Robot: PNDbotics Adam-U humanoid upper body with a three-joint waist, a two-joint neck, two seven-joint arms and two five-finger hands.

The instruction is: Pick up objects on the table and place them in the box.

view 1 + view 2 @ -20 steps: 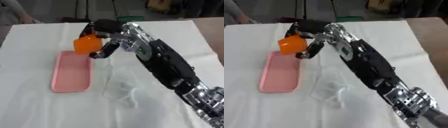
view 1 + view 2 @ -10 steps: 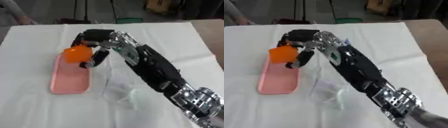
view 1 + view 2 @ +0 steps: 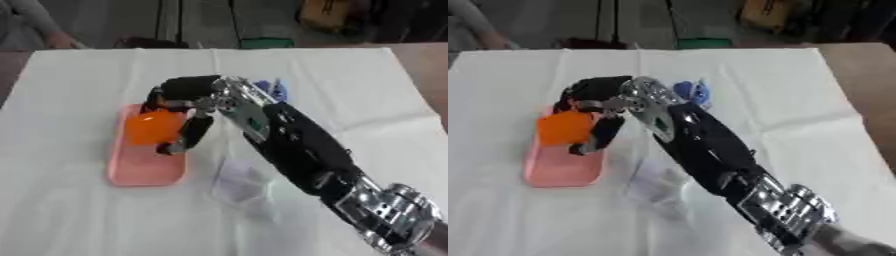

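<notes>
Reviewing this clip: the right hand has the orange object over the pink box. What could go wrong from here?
1. The right hand holds the orange object over the pink box, towards its far end; released off-centre, it might catch the rim and tip out.
2. The forearm crosses just above the clear plastic item beside the box; pulling back low may drag it.
3. A small blue object lies behind the arm and may be brushed.

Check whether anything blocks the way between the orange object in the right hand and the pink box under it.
Nothing visible does. The right hand holds the orange object directly over the pink box, whose visible inside looks bare. The clear plastic item lies beside the box, outside its rim.
</notes>
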